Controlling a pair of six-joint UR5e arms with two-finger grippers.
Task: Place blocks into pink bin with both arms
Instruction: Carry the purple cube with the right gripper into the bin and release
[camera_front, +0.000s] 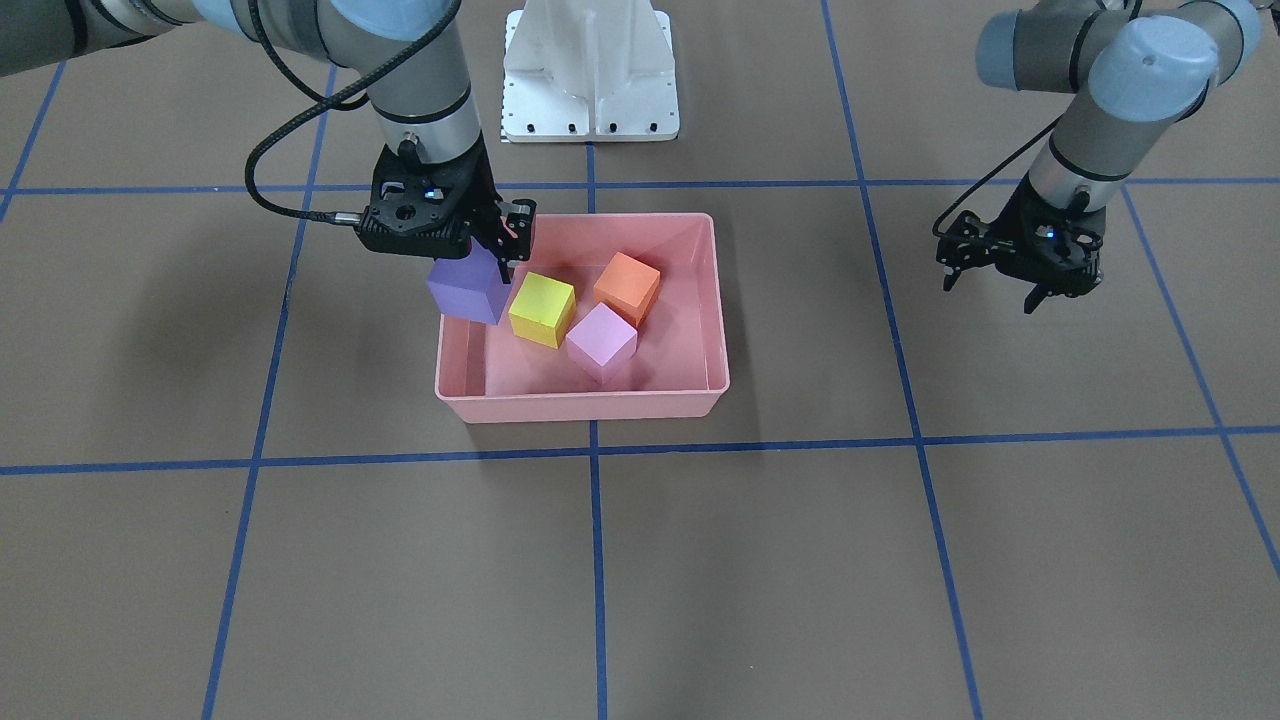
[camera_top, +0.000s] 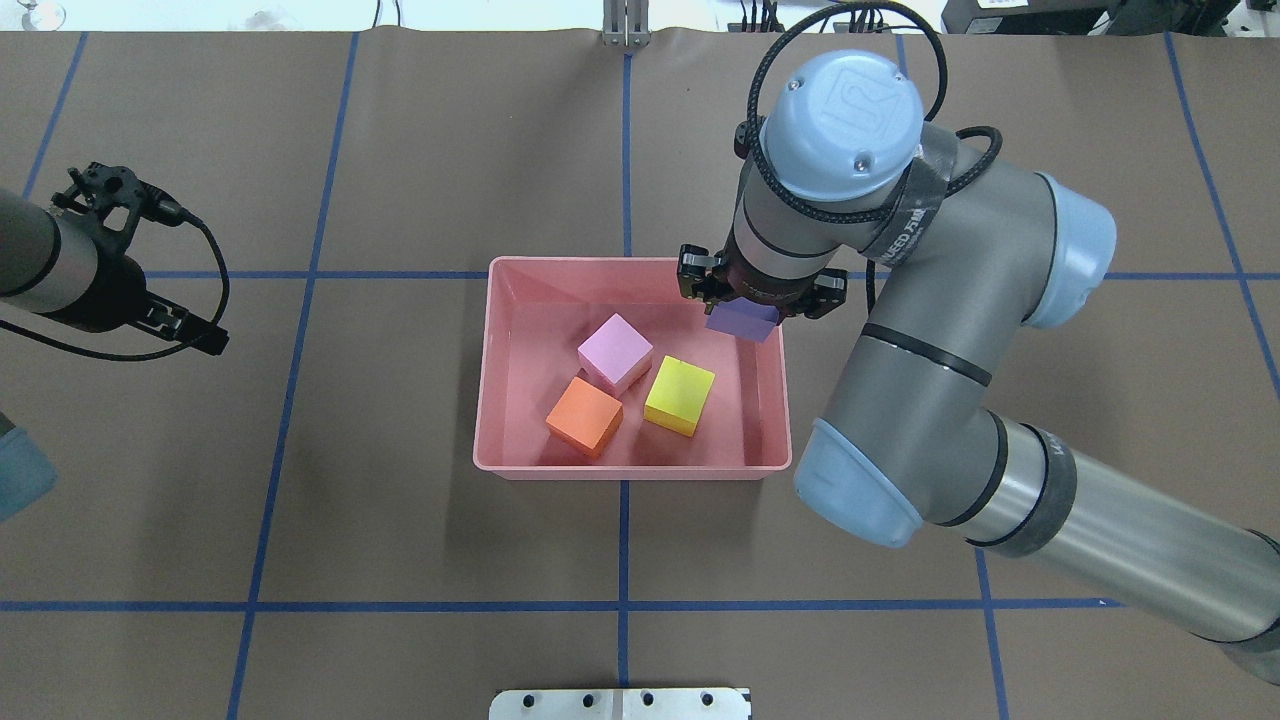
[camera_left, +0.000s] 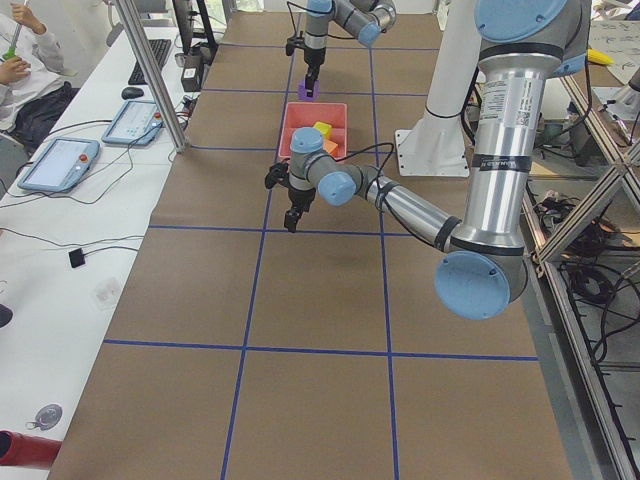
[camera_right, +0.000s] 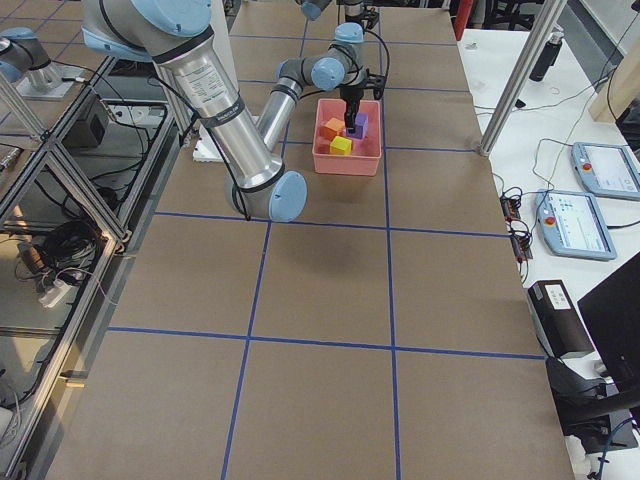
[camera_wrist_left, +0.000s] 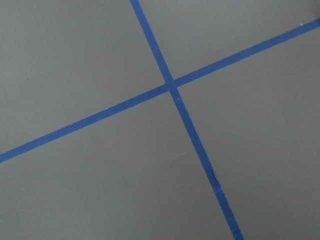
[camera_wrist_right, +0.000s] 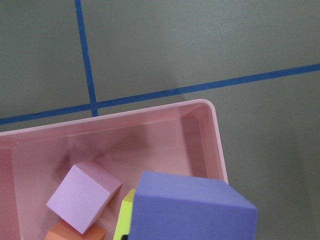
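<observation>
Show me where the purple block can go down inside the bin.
Bare floor lies between the bin wall on the robot's left and the pink block and orange block, also along the far wall. Crowded near right, around the yellow block.

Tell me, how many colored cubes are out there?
4. The yellow block, orange block and pink block lie inside the pink bin; the purple block hangs in the right tool above the bin's corner. None seems hidden.
</observation>
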